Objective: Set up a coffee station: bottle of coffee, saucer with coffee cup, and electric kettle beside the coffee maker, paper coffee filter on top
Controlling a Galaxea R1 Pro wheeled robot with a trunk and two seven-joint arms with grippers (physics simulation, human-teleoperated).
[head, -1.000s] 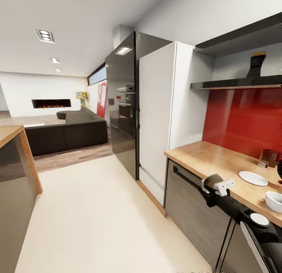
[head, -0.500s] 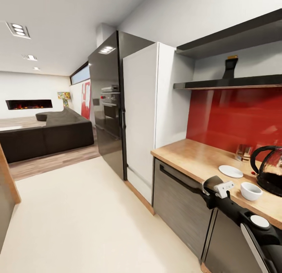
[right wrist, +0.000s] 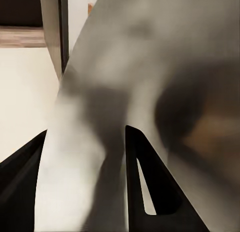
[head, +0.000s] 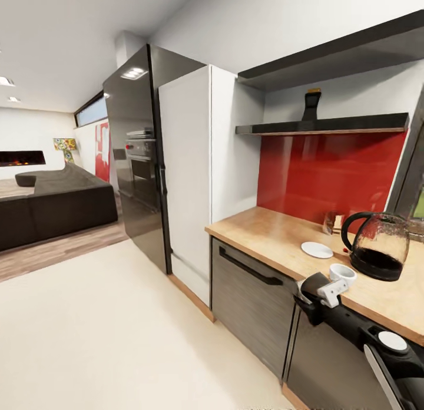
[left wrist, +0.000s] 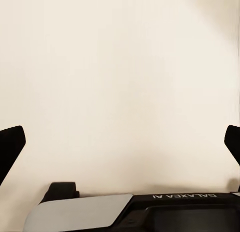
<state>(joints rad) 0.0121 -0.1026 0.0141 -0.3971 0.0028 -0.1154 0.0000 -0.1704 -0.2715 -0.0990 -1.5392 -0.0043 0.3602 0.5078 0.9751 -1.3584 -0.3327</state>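
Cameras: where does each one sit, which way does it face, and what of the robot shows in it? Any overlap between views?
Head view: on the robot's head, facing forward and down along the kitchen countertop with electric kettle, saucer and coffee cup; the right arm shows.
Left wrist view: near the left gripper, facing the pale floor; both dark fingertips spread wide.
Right wrist view: near the right gripper, facing a blurred grey object; fingers apart.
Shared: the pale floor, in all three.
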